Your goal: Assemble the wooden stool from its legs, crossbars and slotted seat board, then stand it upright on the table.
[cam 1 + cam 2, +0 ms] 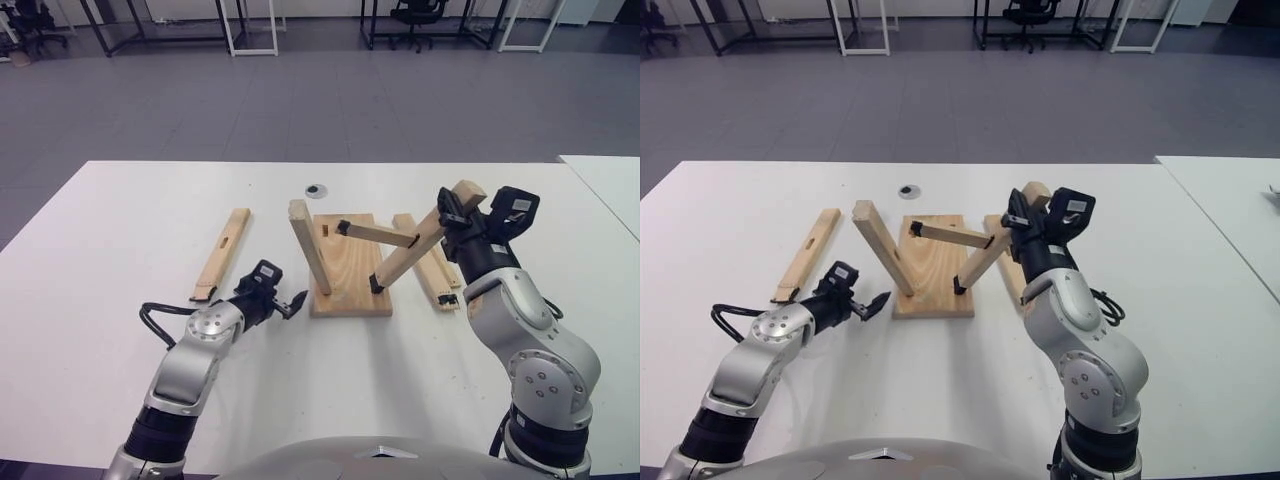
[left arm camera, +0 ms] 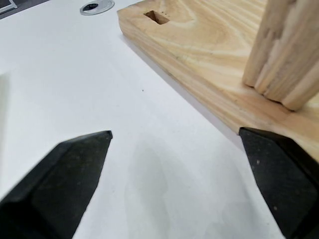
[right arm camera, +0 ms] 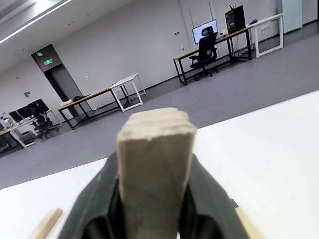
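My left claw point(image 1: 296, 303) sits low over the table point(image 1: 120, 220) with its jaws spread wide and nothing between them. In the wrist view, bare white tabletop shows in the gap between the two black fingertips point(image 2: 75, 164). Just ahead of it and to its right lies the slotted seat board point(image 1: 350, 275), flat on the table. One leg point(image 1: 308, 245) rests its lower end on the board's edge closest to this claw and leans up and away from it. Farther out, beyond this claw and to its left, a loose leg point(image 1: 222, 252) lies flat.

My right claw point(image 1: 455, 212) is clamped on the upper end of a second leg point(image 1: 415, 248) (the wrist camera shows the wood squeezed between both fingers). From the claw this leg slants down and to the left until its foot meets the seat board. A crossbar point(image 1: 378, 234) joins it partway down and reaches left from the claw, its free dark-tipped end above the board. Below the right claw another wooden piece point(image 1: 440, 280) lies flat on the table, just beside the board. A small round grommet point(image 1: 317, 189) sits in the tabletop beyond the board.
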{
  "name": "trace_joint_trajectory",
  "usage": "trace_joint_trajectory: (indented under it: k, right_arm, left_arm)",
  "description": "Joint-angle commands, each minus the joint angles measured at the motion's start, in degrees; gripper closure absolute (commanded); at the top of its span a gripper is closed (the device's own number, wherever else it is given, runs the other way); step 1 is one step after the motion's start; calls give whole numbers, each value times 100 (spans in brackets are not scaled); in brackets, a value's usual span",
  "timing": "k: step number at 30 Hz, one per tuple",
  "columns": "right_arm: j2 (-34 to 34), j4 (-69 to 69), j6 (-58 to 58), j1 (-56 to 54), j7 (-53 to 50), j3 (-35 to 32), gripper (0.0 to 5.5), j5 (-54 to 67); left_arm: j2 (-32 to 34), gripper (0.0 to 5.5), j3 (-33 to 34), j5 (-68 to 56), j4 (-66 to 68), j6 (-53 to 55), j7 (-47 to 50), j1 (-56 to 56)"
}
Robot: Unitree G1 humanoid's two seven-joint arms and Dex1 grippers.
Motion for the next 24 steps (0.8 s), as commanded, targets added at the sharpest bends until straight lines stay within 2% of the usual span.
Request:
trace_joint_trajectory:
  k: [1,3,8,12,17,24]
  right_arm:
    - [-336,395,437,180,248,332,449,-573]
    - [-530,528,427,30,479,490,449,-860]
    - [-576,879,333,-53,935,293,447,-1042]
    - [-707,1023,397,17,1370,369,446,-1143]
    - [-705,1301,189,104,1799,121,445,-1067]
    - [-711,1441,144,121,2238,123,445,-1096]
  left_arm:
    - [61,81,297,-145,-116,112,8,-208]
    - [-7,81,660,-215,-174,134,226,-347]
    - [-258,81,1284,-431,-683,281,694,-690]
    - [-504,81,1720,-930,-1076,457,931,-1821]
    - [-760,81,1473,-1637,-1722,913,921,-2722]
    - [-351,81,1089,-1836,-1751,1245,679,-2398]
